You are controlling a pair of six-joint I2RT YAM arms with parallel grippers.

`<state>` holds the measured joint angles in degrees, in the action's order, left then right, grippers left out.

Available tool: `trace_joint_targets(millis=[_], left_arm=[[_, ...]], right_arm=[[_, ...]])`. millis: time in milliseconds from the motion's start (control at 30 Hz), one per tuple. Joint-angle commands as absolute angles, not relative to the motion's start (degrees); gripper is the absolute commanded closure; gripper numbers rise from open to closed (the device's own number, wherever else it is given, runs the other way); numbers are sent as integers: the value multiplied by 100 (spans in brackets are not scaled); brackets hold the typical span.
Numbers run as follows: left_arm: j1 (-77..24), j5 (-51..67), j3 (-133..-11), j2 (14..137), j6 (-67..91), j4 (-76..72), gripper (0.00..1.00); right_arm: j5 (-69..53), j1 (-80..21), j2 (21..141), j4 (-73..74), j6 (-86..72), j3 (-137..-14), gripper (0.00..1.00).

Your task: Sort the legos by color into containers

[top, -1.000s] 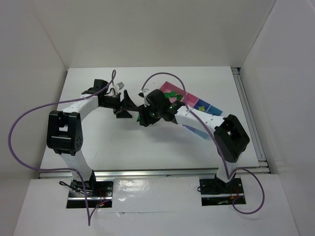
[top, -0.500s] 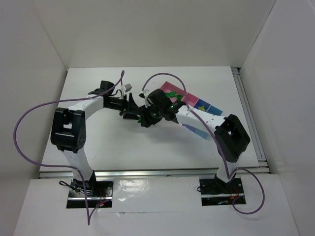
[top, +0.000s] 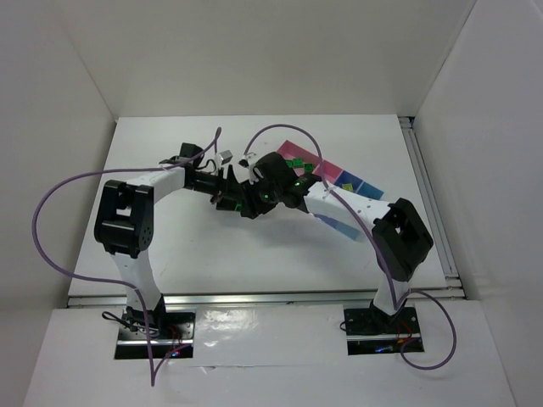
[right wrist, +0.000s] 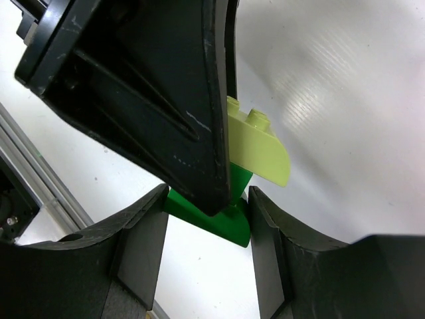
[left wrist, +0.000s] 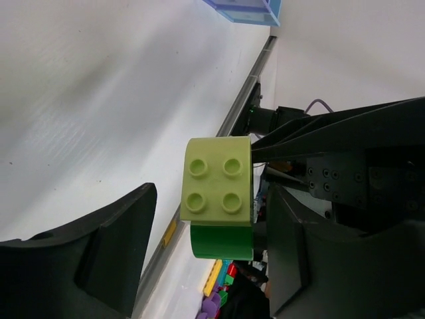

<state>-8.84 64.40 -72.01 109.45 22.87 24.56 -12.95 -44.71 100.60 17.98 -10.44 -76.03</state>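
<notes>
A pale yellow-green lego (left wrist: 218, 183) is stacked on a dark green lego (left wrist: 222, 241), held above the table. My right gripper (right wrist: 208, 207) is shut on the dark green lego (right wrist: 216, 219). My left gripper (left wrist: 214, 206) is open, its fingers either side of the pale lego (right wrist: 260, 147), with a gap on one side. In the top view both grippers meet mid-table, the left (top: 232, 193) against the right (top: 249, 204). The containers (top: 343, 181), pink and blue, lie right of them. Several green legos (top: 295, 163) sit in the far pink box.
A blue container's corner (left wrist: 247, 9) shows at the top of the left wrist view. A metal rail (top: 433, 203) runs along the table's right edge. White walls enclose the table on three sides. Purple cables loop over both arms.
My left arm has reached right toward the right gripper, and its open fingers now sit round the held lego stack. The right gripper has barely moved.
</notes>
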Motion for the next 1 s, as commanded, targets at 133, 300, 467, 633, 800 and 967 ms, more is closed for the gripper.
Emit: trace_joint_targets(millis=[133, 300, 467, 633, 800, 967], left_arm=[[-888, 6924, -7330, 10960, 2338, 2074, 52], [-888, 7146, -7330, 10907, 2338, 2013, 87], [-835, 6962, -7330, 10854, 2636, 1759, 100], [-634, 6662, -7392, 10907, 3611, 1320, 100], [-501, 6409, -7505, 10854, 4008, 861, 100], [-439, 5915, -7664, 10916, 4017, 1125, 100]], right_arm=[[-1310, -4491, 9756, 1564, -976, -7620, 68], [-1249, -4491, 9809, 1564, -976, -7672, 68], [-784, -4491, 9809, 1687, -976, -7726, 28], [-816, -4228, 9564, 1890, -1160, -7840, 6], [-1424, -3736, 9247, 1486, -1494, -7506, 9], [-1126, -3788, 9588, 1862, -1556, -7628, 16]])
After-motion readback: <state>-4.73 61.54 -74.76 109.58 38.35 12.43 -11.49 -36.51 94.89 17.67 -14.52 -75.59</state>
